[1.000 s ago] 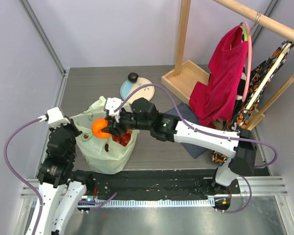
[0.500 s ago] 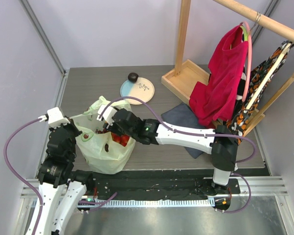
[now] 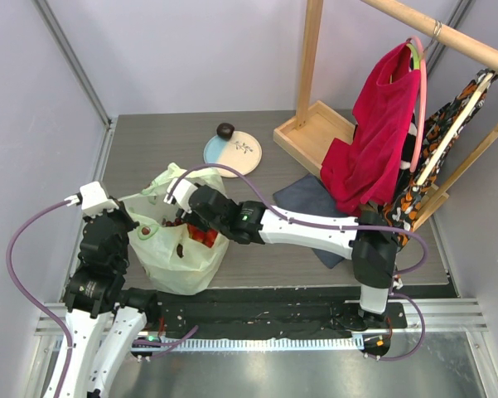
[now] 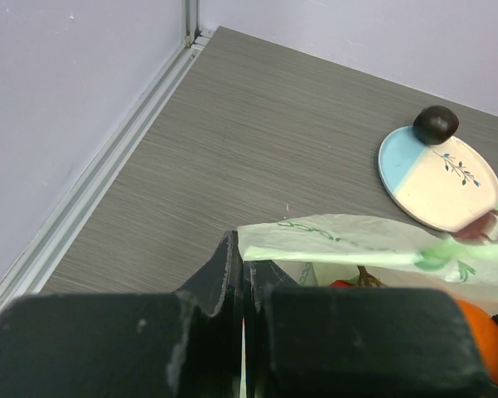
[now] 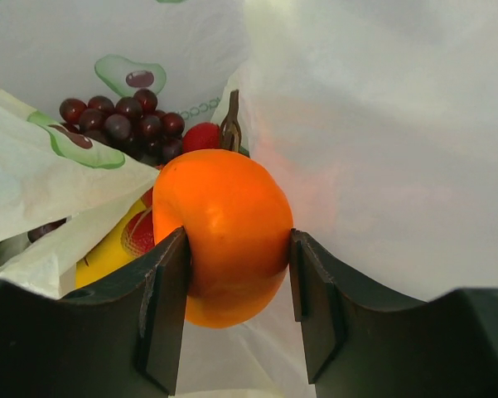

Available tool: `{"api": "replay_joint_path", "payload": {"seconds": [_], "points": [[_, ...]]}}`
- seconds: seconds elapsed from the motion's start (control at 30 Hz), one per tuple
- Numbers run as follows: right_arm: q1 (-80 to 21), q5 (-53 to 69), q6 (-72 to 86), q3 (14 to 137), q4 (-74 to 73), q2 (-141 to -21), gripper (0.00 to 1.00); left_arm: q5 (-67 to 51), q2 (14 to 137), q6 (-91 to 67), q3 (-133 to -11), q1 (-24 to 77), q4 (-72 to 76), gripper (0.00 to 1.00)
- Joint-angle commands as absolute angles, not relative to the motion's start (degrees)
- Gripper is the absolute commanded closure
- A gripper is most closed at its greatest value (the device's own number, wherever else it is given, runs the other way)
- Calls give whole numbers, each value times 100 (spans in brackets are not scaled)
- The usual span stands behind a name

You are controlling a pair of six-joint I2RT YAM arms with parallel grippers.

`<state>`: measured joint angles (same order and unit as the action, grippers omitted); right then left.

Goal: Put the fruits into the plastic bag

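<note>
As the right pincer (image 5: 239, 249) reaches down into the open mouth of the plastic bag (image 5: 356, 124), its two dark jaws are closed on an orange (image 5: 224, 224). One jaw presses each side, and the fruit sits squarely between them, bulging above and below the grip. Deeper in the bag, beyond the orange, lie a bunch of dark grapes (image 5: 124, 120) and a red strawberry (image 5: 200, 137). A yellow fruit (image 5: 99, 265) shows to the left beneath a fold of the bag's printed plastic. From above, the right pincer (image 3: 188, 218) is sunk inside the bag's mouth, so the orange is within the bag but not resting on the fruit there.

At the bag's left rim the left pincer (image 4: 244, 278) is shut tight. The pale green edge of the bag (image 4: 348, 240) comes out from between its fingers, so it is gripping the rim and holding that side up.

The bag (image 3: 178, 265) stands on the grey surface (image 3: 149, 149). Beyond the bag, apart from it, a blue and cream plate (image 3: 240, 157) lies flat. A dark round fruit (image 3: 225, 130) sits at the plate's far edge, outside the bag and away from both pincers. Well to the right of the bag a red cloth (image 3: 373, 133) hangs on a wooden rack (image 3: 315, 133).
</note>
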<state>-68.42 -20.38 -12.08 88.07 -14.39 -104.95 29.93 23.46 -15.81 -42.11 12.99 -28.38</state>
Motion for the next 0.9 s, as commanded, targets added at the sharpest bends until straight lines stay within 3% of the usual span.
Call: {"api": "replay_joint_path", "payload": {"seconds": [0.0, 0.17, 0.37, 0.7, 0.87], "points": [[-6864, -2022, -1064, 9123, -1538, -10564, 69, 3015, 2391, -1521, -4324, 1266, -2522, 100], [-6873, -1987, -1072, 9219, -1617, -10643, 46, 3041, 2364, -1512, -4324, 1274, -2523, 100], [-6882, -2013, -1072, 9176, -1573, -10661, 30, 3050, 2364, -1512, -4324, 1274, -2531, 100], [-6882, -1565, -984, 8913, -1196, -10310, 28, 3050, 2338, -1521, -4324, 1274, -2522, 100], [-6882, -504, -1055, 8290, -416, -9661, 28, 3050, 2338, -1512, -4324, 1274, -2531, 100]]}}
